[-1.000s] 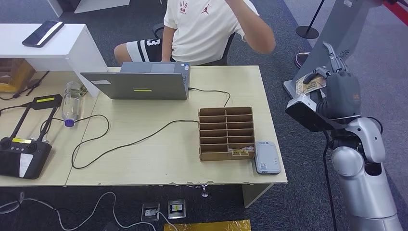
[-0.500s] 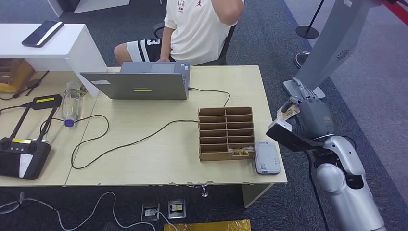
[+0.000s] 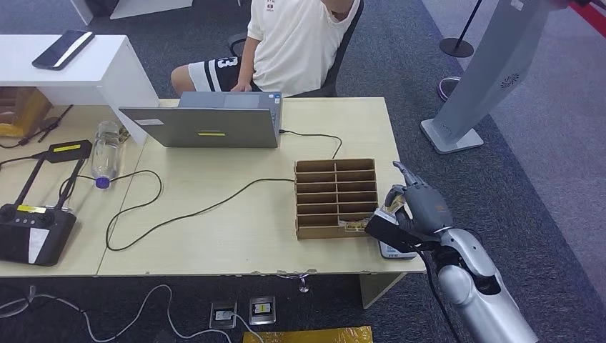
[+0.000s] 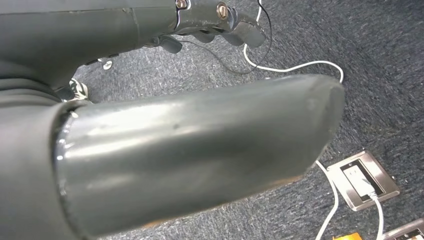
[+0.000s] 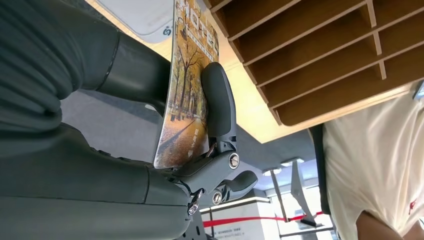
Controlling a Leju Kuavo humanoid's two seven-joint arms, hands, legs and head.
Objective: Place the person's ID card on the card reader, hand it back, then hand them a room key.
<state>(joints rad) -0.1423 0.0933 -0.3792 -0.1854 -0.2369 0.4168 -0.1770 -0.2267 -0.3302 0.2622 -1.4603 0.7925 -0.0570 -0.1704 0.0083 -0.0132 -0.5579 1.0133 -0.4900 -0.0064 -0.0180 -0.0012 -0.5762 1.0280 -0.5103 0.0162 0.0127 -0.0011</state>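
We see the card [image 5: 186,95], printed with an autumn tree scene, pinched upright in the right robot hand [image 3: 416,207], just above the reader [image 3: 395,249] at the worktop [image 3: 236,214] corner. We judge this the placing step; next the card must tip flat and settle onto the reader. The left robot hand [image 4: 200,20] hangs over carpet, fingers curled on nothing. Beside the reader stands a cardboard rack [image 3: 336,196]; beyond it a laptop [image 3: 207,125] and a seated person [image 3: 296,43].

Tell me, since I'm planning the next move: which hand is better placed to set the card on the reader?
Right. The right hand already pinches the card just above the card reader; the left hand hangs over the floor.
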